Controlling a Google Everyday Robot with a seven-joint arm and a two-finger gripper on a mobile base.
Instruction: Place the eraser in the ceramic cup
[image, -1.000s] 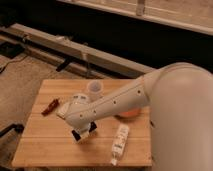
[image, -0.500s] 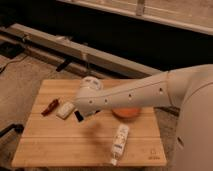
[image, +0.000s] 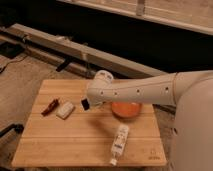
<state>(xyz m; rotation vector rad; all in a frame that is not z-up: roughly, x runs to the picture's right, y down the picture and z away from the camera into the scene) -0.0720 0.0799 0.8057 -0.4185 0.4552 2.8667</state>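
My white arm reaches in from the right over the middle of the wooden table (image: 60, 145). Its gripper (image: 85, 104) hangs at the arm's left end, just left of the orange bowl. The gripper is shut above the tabletop, and anything it holds is hidden. The ceramic cup does not show; the arm's rounded wrist covers the spot at the back middle of the table.
An orange bowl (image: 125, 109) sits under the forearm. A white tube (image: 119, 140) lies near the front right. A small white block (image: 65, 110) and a red item (image: 50, 106) lie at the left. A rail and dark floor lie beyond the table's far edge.
The gripper has risen and moved from the table's front middle toward the back. The arm now covers the cup, which showed a second ago.
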